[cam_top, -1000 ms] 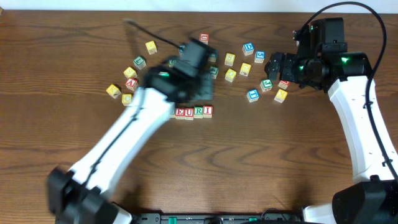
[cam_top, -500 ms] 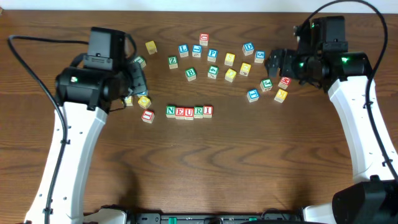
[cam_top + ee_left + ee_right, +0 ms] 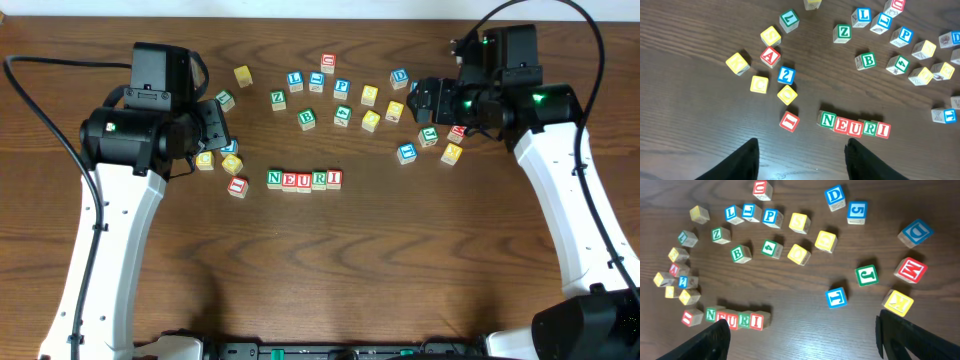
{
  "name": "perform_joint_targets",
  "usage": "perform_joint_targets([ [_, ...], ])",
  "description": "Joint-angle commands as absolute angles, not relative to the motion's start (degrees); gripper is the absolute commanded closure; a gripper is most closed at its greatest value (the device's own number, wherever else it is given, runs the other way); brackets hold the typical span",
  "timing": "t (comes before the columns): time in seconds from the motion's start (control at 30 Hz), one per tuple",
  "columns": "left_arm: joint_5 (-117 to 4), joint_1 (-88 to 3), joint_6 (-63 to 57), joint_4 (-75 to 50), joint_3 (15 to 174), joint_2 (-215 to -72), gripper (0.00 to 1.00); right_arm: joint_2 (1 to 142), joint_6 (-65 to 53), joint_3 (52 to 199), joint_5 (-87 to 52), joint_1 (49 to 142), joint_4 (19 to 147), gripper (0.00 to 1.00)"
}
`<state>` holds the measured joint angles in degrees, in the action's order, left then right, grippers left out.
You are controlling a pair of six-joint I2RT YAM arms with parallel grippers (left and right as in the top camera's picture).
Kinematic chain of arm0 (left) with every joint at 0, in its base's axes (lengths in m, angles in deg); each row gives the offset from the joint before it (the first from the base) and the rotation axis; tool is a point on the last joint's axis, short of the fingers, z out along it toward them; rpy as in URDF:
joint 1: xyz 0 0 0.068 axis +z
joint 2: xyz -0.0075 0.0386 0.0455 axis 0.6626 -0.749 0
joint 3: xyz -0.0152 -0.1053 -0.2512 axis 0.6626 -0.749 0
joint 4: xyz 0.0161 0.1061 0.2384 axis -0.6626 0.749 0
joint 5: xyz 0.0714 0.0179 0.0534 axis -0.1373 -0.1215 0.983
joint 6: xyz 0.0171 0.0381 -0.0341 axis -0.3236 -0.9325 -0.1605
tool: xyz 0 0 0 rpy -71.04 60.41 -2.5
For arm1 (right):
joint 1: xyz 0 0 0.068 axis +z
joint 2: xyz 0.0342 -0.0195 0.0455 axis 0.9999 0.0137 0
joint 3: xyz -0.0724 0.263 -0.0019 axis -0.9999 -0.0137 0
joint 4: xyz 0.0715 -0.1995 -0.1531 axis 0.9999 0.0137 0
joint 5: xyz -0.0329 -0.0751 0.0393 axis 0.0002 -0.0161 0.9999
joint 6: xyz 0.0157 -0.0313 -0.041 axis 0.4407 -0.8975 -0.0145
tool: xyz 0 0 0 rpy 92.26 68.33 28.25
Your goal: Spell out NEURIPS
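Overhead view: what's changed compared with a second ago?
The left gripper pulled back from over the NEURI row to the left side and is open, empty. The right gripper edged slightly left, open. The row stayed put.

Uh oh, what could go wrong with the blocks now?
The blue P block sits right beside another blue block, so grabbing it might knock that one. Sliding it in after the I could bump the NEURI row crooked. The spare red I block by the N might get nudged.
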<state>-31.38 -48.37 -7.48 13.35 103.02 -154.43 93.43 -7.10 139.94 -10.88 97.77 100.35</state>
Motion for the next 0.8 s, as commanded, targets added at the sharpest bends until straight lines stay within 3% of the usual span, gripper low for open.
perform_joint_targets([
  [0.0, -30.8, -48.2, -8.1, 13.2, 104.0, -154.5, 0.42, 95.2, -6.3, 144.6, -10.4, 98.2, 102.3, 0.11],
  [0.37, -30.8, -48.2, -8.1, 12.1, 104.0, -154.5, 0.41, 113.8, -7.6, 172.7, -14.7, 101.0, 120.7, 0.11],
  [0.5, -30.8, -48.2, -8.1, 11.8, 104.0, -154.5, 0.41, 118.6, -6.5, 176.0, -14.7, 102.6, 120.4, 0.09],
  [0.57, -30.8, -48.2, -8.1, 11.6, 104.0, -154.5, 0.41, 120.3, -6.4, 176.0, -14.7, 103.4, 119.1, 0.01],
  [0.77, -30.8, -48.2, -8.1, 11.6, 104.0, -155.2, 0.41, 123.8, -6.4, 175.8, -14.7, 105.2, 113.6, 0.01],
])
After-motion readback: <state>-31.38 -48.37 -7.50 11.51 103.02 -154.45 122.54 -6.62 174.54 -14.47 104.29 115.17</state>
